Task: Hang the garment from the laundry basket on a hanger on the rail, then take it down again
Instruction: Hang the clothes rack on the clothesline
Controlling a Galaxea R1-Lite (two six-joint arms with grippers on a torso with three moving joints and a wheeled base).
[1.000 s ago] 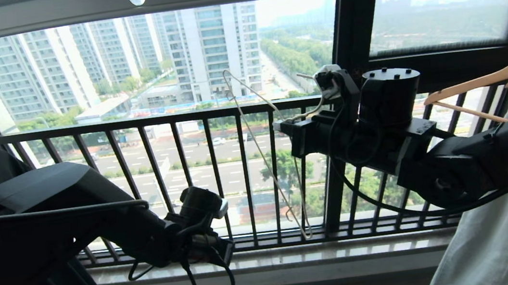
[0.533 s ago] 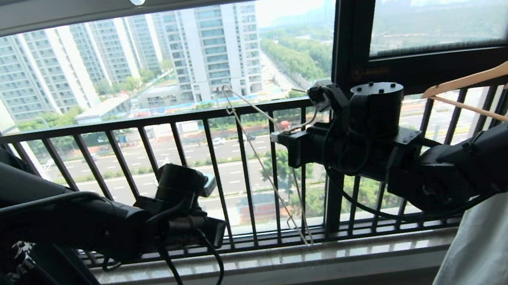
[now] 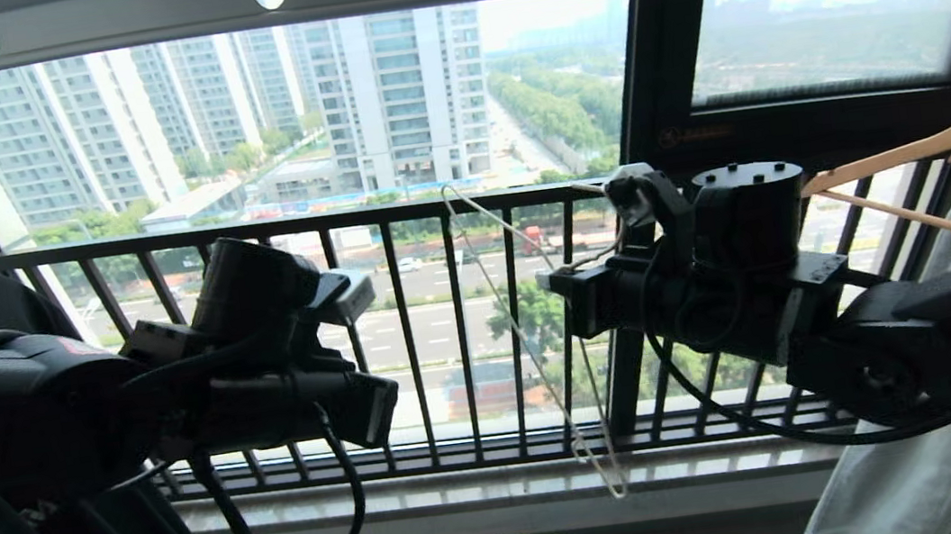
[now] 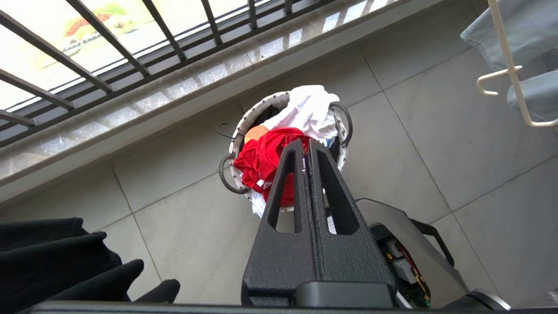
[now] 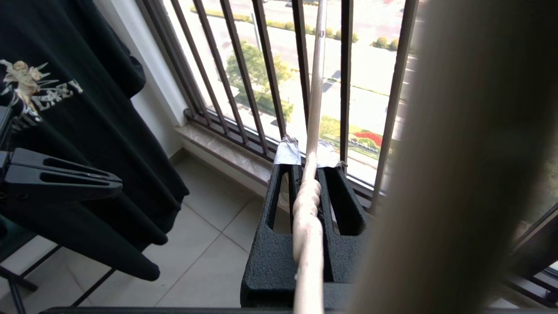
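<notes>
Red T-shirt [image 4: 261, 159] sits in the laundry basket [image 4: 244, 126]; above the basket, our left gripper [image 4: 305, 146] is closed and empty, our right gripper [image 5: 307, 159] pinches the wire hanger [image 3: 529, 333]

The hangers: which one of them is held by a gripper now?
The thin off-white wire hanger, clamped at its twisted neck by the right gripper. The thicker wooden hangers are not held by any gripper.

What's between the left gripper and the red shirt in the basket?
Nothing visible. The left gripper, fingers shut, hangs high over the basket; the red shirt lies exposed on top beside a white cloth.
</notes>
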